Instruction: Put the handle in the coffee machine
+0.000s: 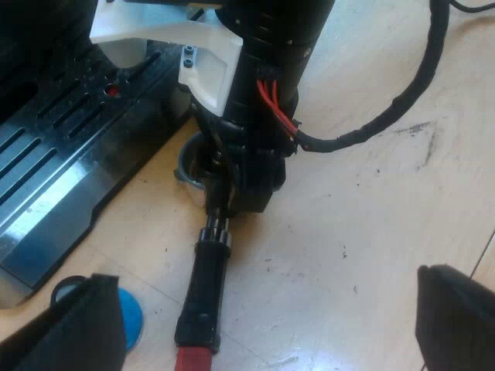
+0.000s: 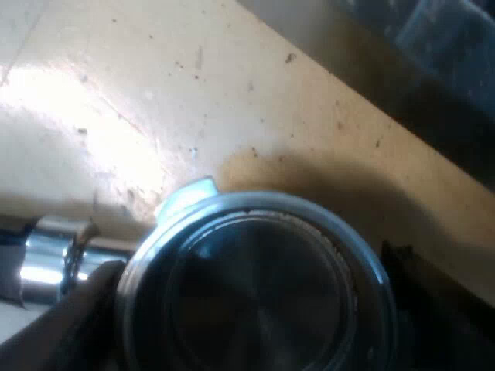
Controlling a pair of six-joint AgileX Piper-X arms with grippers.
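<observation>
Left pincer gapes wide, empty, above the counter. Just ahead lies the red-ended holder near a blue tamper. Farther on, the right pincer sits at its basket, grip impossible to tell. Likely the pickup stage; next comes a lift toward the espresso machine.

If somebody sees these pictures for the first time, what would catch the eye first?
First, the metal holder lying on the wooden table, its dark handle ending in red, with the right arm standing over its far end beside the espresso machine. In the right wrist view its round shiny basket is seen from very close. A blue tamper lies near one finger of the open left gripper.
</observation>
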